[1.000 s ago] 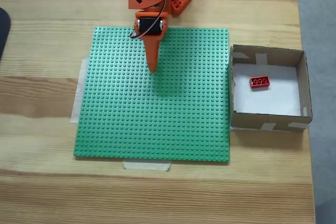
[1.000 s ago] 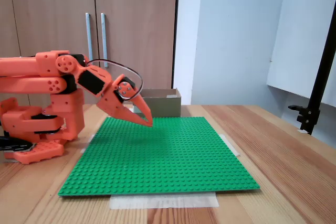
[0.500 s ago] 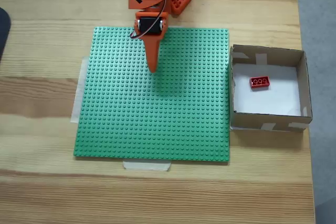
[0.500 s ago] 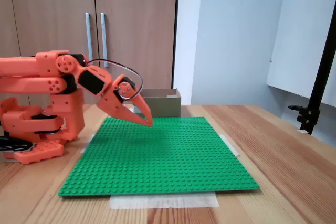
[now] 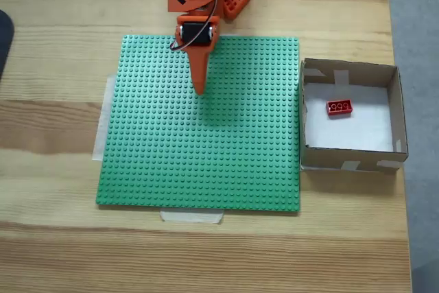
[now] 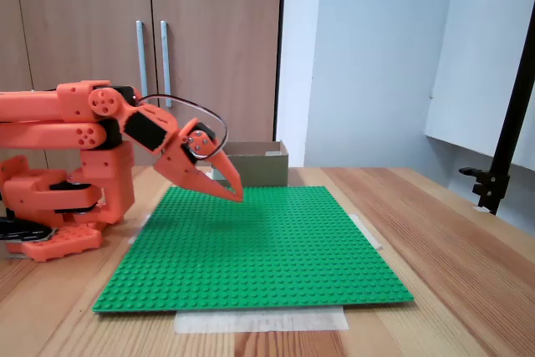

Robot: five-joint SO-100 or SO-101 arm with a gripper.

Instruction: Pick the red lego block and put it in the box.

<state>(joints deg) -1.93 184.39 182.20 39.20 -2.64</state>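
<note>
The red lego block (image 5: 339,107) lies studs down on the white bottom of the box (image 5: 394,123), toward its far wall in a fixed view from above. From the side, the box (image 6: 261,166) stands behind the green baseplate and its inside is hidden. My orange gripper (image 5: 199,89) hangs over the upper middle of the baseplate, far left of the box, shut with nothing in it. In the side view the gripper (image 6: 236,194) points down at a slant, its tips a little above the studs.
The large green studded baseplate (image 5: 206,156) is taped to the wooden table (image 5: 55,135). The arm's base (image 6: 58,206) stands at the table's far edge in the top view. A black stand (image 6: 506,148) rises at the right in the side view.
</note>
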